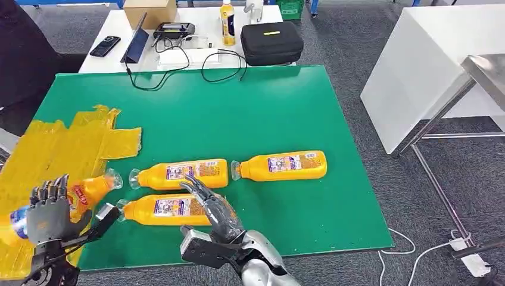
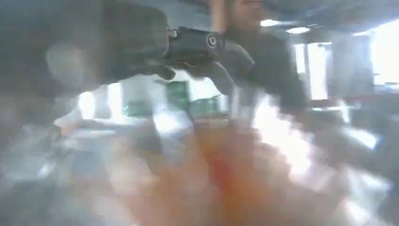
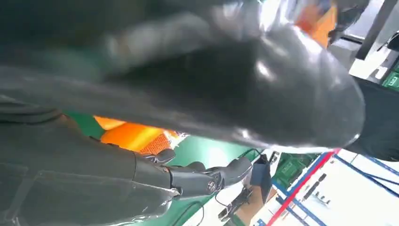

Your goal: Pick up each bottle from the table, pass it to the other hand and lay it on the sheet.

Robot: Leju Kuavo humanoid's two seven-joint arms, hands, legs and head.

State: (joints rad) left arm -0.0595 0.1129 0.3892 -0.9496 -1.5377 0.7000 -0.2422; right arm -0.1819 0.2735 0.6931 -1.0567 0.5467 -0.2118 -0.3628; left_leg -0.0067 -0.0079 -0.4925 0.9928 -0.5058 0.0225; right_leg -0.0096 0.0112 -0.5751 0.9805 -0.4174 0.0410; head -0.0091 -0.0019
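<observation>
Nearest in the head view, left hand [image 1: 49,215] is open by a bottle [image 1: 89,189] on the yellow sheet [image 1: 56,149]; right hand [image 1: 215,208], fingers apart, rests above three bottles [image 1: 178,174] on the green tabletop [image 1: 256,113]. Left wrist view is blurred. Right wrist view shows spread fingers [image 3: 221,176] near orange.

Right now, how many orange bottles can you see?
5. One by the open left hand on the yellow sheet. Three lying on the green mat. One upright on the white table behind.
</observation>
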